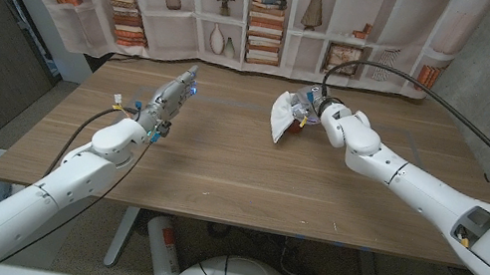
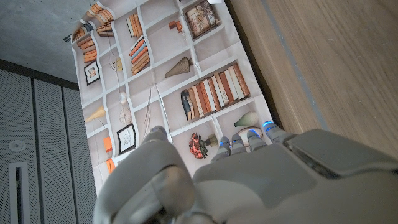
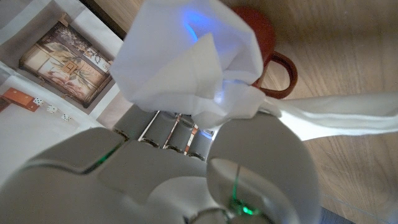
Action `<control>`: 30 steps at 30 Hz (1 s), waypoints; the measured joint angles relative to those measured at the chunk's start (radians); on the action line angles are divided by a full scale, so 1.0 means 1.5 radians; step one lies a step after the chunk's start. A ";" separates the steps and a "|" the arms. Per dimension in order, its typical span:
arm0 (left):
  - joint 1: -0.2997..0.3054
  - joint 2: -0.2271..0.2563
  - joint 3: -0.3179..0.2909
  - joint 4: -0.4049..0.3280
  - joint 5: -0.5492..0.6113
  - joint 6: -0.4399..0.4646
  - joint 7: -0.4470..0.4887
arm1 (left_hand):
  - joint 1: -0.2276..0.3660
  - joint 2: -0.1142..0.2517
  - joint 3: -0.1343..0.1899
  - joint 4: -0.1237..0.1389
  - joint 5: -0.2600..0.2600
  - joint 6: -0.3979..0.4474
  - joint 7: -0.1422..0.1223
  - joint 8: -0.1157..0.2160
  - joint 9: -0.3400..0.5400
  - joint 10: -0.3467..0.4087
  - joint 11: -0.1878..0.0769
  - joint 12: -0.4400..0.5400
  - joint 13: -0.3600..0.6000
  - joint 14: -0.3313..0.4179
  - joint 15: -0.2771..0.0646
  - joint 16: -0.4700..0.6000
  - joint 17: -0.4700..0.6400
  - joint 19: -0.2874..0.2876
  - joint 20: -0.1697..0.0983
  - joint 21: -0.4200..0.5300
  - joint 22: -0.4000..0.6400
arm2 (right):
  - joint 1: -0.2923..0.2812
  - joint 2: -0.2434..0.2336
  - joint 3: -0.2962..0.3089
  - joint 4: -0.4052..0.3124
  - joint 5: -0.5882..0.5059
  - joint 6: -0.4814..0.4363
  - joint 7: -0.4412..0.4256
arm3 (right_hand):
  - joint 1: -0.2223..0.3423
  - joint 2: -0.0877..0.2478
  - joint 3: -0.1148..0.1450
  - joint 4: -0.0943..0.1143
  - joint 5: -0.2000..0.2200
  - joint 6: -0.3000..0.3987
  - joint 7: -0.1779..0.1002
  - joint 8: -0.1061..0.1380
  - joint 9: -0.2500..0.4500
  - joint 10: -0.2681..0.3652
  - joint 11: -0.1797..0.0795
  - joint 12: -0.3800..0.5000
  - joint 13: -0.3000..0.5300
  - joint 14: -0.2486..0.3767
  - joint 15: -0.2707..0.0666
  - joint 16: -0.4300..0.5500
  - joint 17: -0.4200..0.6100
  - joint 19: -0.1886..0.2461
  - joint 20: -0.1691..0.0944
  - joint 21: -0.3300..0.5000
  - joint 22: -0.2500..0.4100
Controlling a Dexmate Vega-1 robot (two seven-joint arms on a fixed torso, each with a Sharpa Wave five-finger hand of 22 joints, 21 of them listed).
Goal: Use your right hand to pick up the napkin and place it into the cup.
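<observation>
Right hand (image 1: 315,105) grips the white napkin (image 1: 283,116) bunched in our fingers, poised just above the red mug (image 3: 268,46) toward the table's (image 1: 249,174) far edge, ready for stuffing in. Our left hand (image 1: 171,96) waits empty, fingers extended, near the far left corner, out of the way.

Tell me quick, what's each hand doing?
Left hand: open, holding nothing.
Right hand: holding the white napkin by the red cup.

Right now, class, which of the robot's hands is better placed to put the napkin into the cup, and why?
The right hand. It already holds the white napkin, right beside the red-brown cup. The left hand holds nothing and is well away from the cup across the table.
</observation>
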 measured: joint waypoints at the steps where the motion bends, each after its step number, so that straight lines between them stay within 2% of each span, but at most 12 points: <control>1: 0.000 0.000 0.000 0.000 0.000 0.000 0.000 | 0.000 0.000 0.000 0.000 0.000 0.000 0.000 0.000 0.000 0.000 0.000 0.000 0.000 0.000 0.000 0.000 0.000 0.000 0.000 0.000 0.000 | 0.000 0.000 0.000 -0.001 -0.001 0.000 0.001 | 0.000 0.000 -0.002 -0.001 0.000 -0.005 0.000 0.000 0.000 -0.003 0.003 0.000 0.000 -0.002 -0.001 0.000 0.000 0.000 0.000 -0.001 0.000; 5: -0.004 -0.003 0.003 0.004 0.000 -0.001 -0.003 | 0.000 0.000 0.000 0.000 0.000 0.000 0.000 0.000 0.000 0.000 0.000 0.000 0.000 0.000 0.000 0.000 0.000 0.000 0.000 0.000 0.000 | -0.002 -0.004 0.005 -0.012 -0.009 -0.004 0.011 | -0.004 -0.006 -0.002 -0.001 0.005 -0.017 0.000 0.000 0.000 -0.010 0.010 -0.005 0.000 -0.007 0.005 0.000 0.000 0.000 0.000 -0.003 0.002; 17: -0.014 -0.007 0.010 0.013 -0.001 -0.001 -0.012 | 0.000 0.000 0.000 0.000 0.000 0.000 0.000 0.000 0.000 0.000 0.000 0.000 0.000 0.000 0.000 0.000 0.000 0.000 0.000 0.000 0.000 | -0.008 -0.008 0.019 -0.030 -0.024 -0.007 0.029 | -0.012 -0.014 -0.005 0.002 0.011 -0.019 -0.002 -0.001 -0.003 -0.013 0.006 -0.005 0.000 -0.008 0.006 0.000 0.003 0.003 0.002 -0.006 0.002; 21: -0.016 -0.007 0.012 0.014 -0.001 -0.001 -0.013 | 0.000 0.000 0.000 0.000 0.000 0.000 0.000 0.000 0.000 0.000 0.000 0.000 0.000 0.000 0.000 0.000 0.000 0.000 0.000 0.000 0.000 | -0.009 -0.007 0.023 -0.030 -0.025 -0.007 0.035 | -0.012 -0.014 -0.005 0.002 0.015 -0.008 -0.001 0.005 -0.003 -0.008 0.001 0.000 0.000 -0.008 0.006 0.000 0.003 0.005 0.000 -0.006 0.003; 30: -0.021 -0.007 0.015 0.016 -0.001 0.003 -0.015 | 0.003 0.003 0.000 0.000 0.000 0.000 0.000 0.000 0.000 0.000 0.000 0.000 0.000 0.000 0.000 0.000 0.000 -0.004 0.004 -0.002 0.000 | -0.009 -0.005 0.030 -0.029 -0.025 -0.007 0.044 | -0.016 -0.017 -0.010 0.007 0.020 -0.002 0.000 0.005 -0.003 -0.006 0.004 0.004 0.000 -0.008 0.006 0.000 0.003 0.005 0.000 -0.006 0.005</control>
